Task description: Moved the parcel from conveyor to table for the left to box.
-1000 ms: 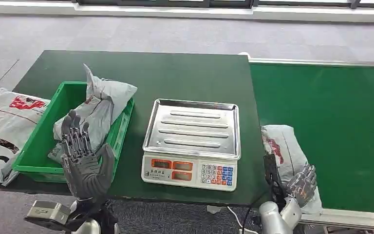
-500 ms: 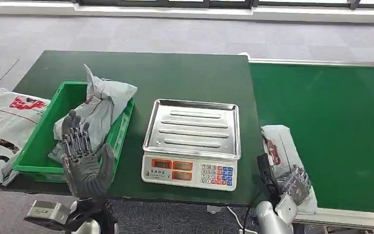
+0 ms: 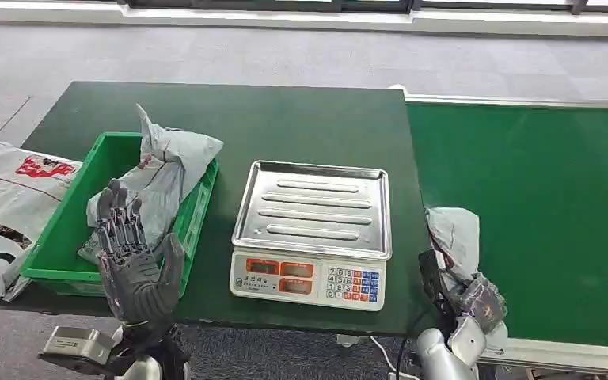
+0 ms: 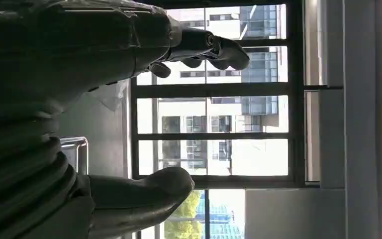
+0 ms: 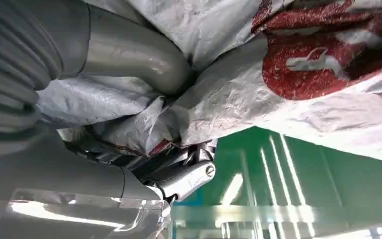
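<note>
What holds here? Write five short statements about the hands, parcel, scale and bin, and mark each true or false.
1. The right hand grips the parcel on the conveyor. True.
2. The left hand holds a parcel. False: it is raised with fingers apart, holding nothing.
3. The scale has a parcel on its tray. False: the tray is bare.
4. The green bin holds a grey bag. True.
5. The scale stands on the conveyor. False: it stands on the table, between the bin and the conveyor.
</note>
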Robot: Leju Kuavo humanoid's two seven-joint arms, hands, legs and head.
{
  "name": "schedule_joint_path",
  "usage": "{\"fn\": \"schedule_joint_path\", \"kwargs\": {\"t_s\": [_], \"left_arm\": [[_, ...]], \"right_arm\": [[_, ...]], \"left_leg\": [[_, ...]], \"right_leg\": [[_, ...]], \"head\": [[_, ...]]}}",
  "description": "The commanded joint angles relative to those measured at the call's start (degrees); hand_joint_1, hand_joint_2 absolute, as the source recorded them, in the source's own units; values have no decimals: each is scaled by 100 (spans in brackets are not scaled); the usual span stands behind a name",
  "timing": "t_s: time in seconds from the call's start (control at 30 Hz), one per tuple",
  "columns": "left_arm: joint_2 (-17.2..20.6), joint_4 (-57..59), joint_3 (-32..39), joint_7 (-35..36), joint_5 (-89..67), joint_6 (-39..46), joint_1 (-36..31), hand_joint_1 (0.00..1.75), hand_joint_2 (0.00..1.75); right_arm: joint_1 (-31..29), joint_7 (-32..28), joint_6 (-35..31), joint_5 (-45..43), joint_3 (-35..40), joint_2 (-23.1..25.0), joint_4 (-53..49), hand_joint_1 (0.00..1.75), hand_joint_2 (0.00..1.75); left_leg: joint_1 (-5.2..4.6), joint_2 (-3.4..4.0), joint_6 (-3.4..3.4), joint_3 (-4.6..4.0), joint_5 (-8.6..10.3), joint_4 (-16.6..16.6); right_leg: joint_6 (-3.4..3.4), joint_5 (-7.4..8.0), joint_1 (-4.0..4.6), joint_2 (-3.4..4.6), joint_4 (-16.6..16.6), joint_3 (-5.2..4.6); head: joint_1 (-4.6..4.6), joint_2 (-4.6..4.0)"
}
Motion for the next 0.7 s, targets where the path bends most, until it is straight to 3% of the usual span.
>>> {"fn": "schedule_joint_path", "kwargs": {"t_s": [0.03, 0.13, 0.3, 0.37, 0.7], "left_arm": [[-296, 138, 244, 22, 0, 101, 39, 0, 175], [-288, 127, 225, 22, 23, 176, 29, 0, 175], [-288, 127, 225, 22, 23, 176, 29, 0, 175], [-306, 145, 253, 22, 42, 221, 3, 0, 175], [-343, 85, 295, 22, 76, 338, 4, 0, 175]], "right_arm": [[343, -679, -678, -662, 39, 237, -1400, 175, 175], [632, -1757, -678, -1145, -531, 815, -3238, 175, 175], [632, -1757, -678, -1145, -531, 815, -3238, 175, 175], [645, -2552, -678, -1885, -862, 815, -3988, 175, 175], [599, -3268, -678, -2607, -740, 815, -4725, 175, 175]], "left_leg": [[-2, 3, 4, 6, -5, -2], [-6, -5, 3, -9, -5, 3], [1, 4, 3, -5, -7, 1], [-6, -7, 6, -5, -5, -1], [0, 4, 7, 8, -10, -3]], "right_leg": [[-1, -5, -1, 0, -4, 7], [-1, -9, -8, -8, 7, -7], [-1, -5, -3, 1, -1, -6], [0, -8, -10, -10, 2, -6], [-2, -7, -7, -1, -6, 6]], "head": [[0, 0], [0, 0], [0, 0], [0, 0], [0, 0]]}}
